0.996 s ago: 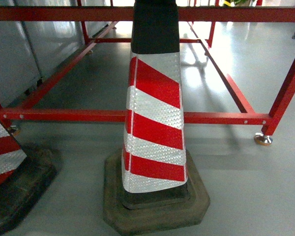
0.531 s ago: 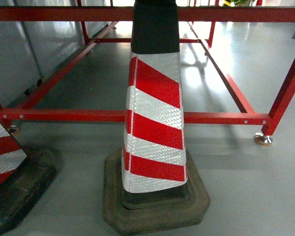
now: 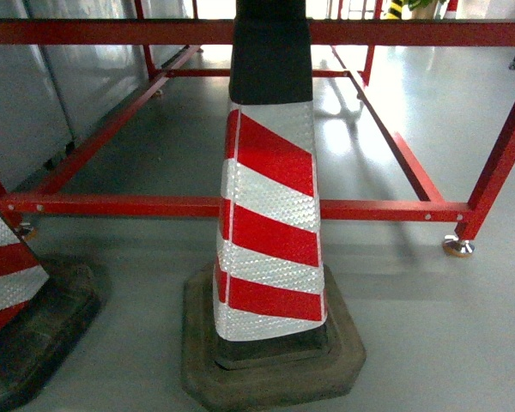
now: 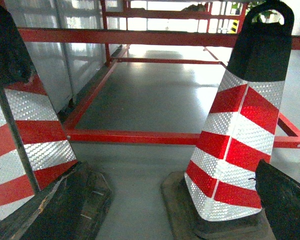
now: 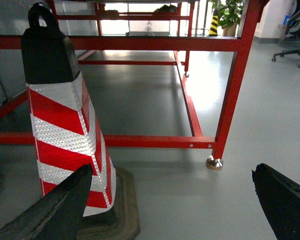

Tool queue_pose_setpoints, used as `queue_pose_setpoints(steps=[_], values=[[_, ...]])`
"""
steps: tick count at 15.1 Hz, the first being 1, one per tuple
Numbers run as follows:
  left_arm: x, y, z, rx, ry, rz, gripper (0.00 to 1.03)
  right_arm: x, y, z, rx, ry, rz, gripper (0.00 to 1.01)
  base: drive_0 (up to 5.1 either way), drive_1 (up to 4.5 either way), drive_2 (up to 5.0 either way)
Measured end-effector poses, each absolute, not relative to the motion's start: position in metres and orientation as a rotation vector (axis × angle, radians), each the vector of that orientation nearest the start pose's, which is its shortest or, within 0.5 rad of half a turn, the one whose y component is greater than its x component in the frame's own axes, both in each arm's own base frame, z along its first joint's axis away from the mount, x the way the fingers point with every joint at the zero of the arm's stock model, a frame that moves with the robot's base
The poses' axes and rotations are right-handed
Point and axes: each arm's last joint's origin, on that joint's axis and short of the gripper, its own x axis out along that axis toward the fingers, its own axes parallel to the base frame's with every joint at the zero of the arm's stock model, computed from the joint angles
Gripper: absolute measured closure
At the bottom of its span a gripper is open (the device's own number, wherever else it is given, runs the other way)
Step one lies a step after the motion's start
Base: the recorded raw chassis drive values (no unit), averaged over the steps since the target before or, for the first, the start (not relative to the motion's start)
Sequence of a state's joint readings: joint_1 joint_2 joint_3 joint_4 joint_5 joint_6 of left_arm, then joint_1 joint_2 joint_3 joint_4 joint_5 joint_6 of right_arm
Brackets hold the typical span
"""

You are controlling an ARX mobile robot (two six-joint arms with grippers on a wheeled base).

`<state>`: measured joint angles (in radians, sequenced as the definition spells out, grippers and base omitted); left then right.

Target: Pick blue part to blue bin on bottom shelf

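Note:
The blue part, the blue bin and the bottom shelf are out of view in every frame. In the left wrist view my left gripper (image 4: 170,172) is open, its dark fingers (image 4: 55,210) spread wide over bare grey floor between two cones. My right gripper (image 5: 172,172) is open too, with nothing between its black fingers (image 5: 285,200), only floor. Neither gripper shows in the head view.
A red-and-white striped traffic cone (image 3: 270,215) on a dark rubber base stands right in front, and a second cone (image 3: 9,283) is at the left edge. Behind them runs a low red steel frame (image 3: 378,209) with a levelling foot (image 3: 457,247). Grey panels (image 3: 34,94) line the left.
The whole scene has slid down a little in the head view, so the camera now looks slightly higher. Cones and frame keep their places relative to each other.

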<state>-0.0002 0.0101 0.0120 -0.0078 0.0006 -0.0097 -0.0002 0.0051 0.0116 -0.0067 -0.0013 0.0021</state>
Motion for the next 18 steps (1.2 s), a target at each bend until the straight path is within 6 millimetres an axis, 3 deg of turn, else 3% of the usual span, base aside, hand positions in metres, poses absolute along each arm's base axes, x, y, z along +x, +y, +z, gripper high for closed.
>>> queue_pose_setpoints(steps=[18], values=[[0.0976,0.0000,0.1664,0.000,0.003,0.000,0.05,0.0973,0.0000,0.1666,0.001,-0.002,0.000,0.03,0.0,0.00,0.0]])
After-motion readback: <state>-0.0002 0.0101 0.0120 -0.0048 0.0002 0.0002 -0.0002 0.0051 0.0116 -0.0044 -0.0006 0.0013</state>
